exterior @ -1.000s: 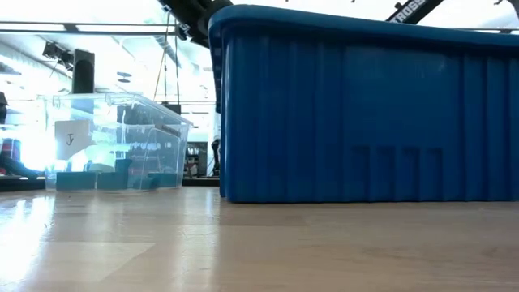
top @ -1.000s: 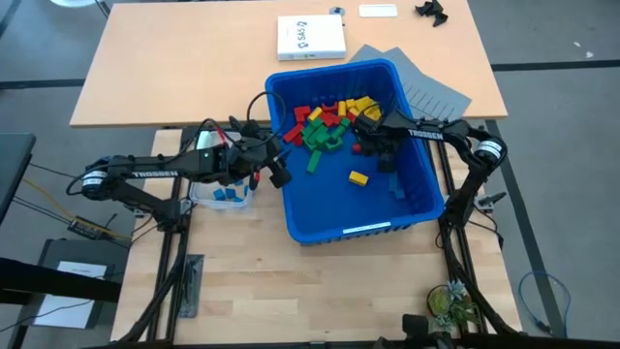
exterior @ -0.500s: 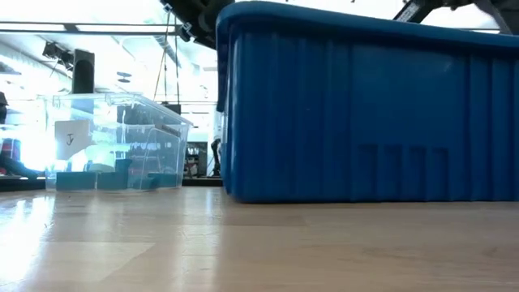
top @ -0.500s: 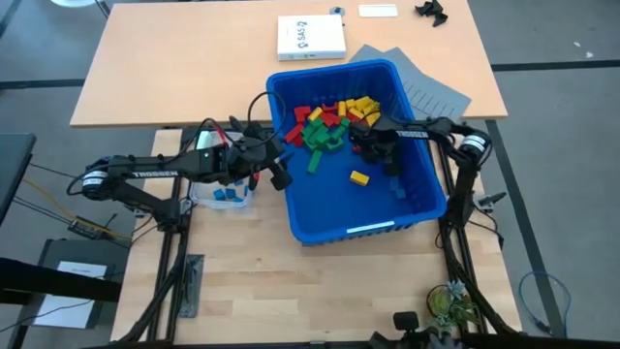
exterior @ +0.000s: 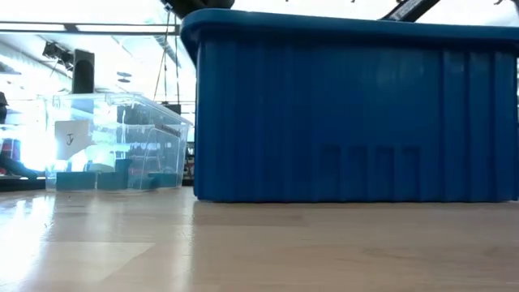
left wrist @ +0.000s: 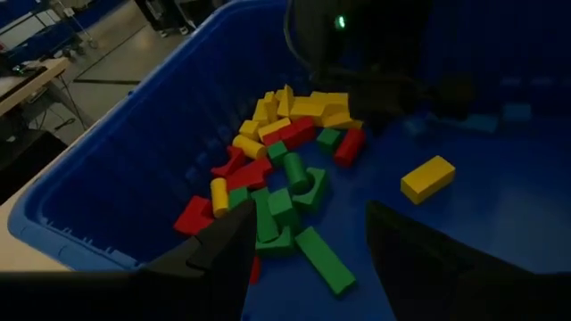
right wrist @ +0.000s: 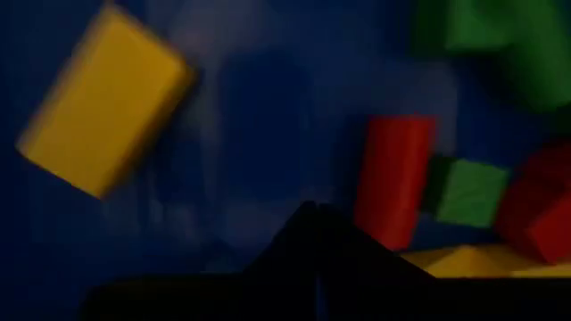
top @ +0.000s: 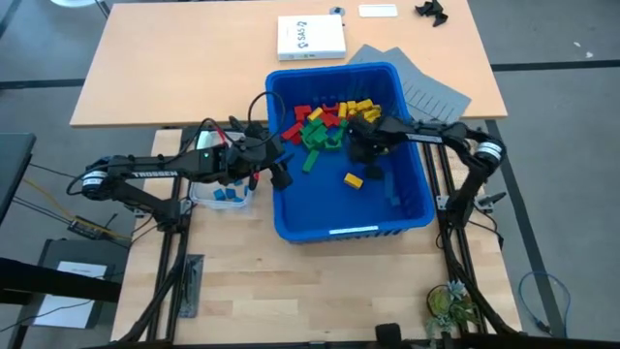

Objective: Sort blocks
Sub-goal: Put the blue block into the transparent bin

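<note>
The blocks (top: 327, 121) lie heaped in the bin (top: 407, 199), one yellow block (top: 355, 179) loose just beyond the right gripper (top: 363, 153), whose fingers are clenched on nothing. The left gripper (top: 278, 173) hangs released at the bin's rim. They look light, rigid and slick; pinching the flat long sides seems safest.
</note>
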{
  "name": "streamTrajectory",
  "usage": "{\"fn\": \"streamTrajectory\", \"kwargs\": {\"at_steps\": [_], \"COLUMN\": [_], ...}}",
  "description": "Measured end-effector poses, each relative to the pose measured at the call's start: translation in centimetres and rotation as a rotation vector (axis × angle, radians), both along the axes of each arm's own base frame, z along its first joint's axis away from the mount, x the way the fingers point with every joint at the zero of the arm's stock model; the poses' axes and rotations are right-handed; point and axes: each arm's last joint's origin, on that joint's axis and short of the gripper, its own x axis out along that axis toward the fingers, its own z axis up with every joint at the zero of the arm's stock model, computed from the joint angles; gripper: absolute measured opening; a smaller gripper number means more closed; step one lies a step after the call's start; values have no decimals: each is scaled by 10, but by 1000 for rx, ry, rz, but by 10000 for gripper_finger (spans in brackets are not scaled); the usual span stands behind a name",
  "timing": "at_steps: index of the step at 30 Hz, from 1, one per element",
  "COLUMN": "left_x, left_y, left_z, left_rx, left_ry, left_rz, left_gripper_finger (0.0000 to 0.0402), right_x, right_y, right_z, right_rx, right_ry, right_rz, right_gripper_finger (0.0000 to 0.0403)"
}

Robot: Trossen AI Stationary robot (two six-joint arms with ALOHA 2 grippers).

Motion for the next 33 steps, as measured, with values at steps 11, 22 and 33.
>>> {"fn": "streamTrajectory", "kwargs": {"at_steps": [11, 22, 33], "left_x": [0, 0, 1], "left_y": [0, 0, 0], "left_z": [0, 1, 1], "left_rx": [-1, -17, -17], "left_ry": [-6, -23, -28], "left_rz": [-3, 6, 5], "left_gripper_finger": [218, 218, 218], "right_x": [-23, -20, -15], "right_y": [9, 0, 4], "right_z": [20, -19, -49], "right_rx": [166, 249, 219], "right_ry": [-44, 91, 286], "right_rz": [-357, -692, -671], "right_gripper_finger": [55, 245, 251]}}
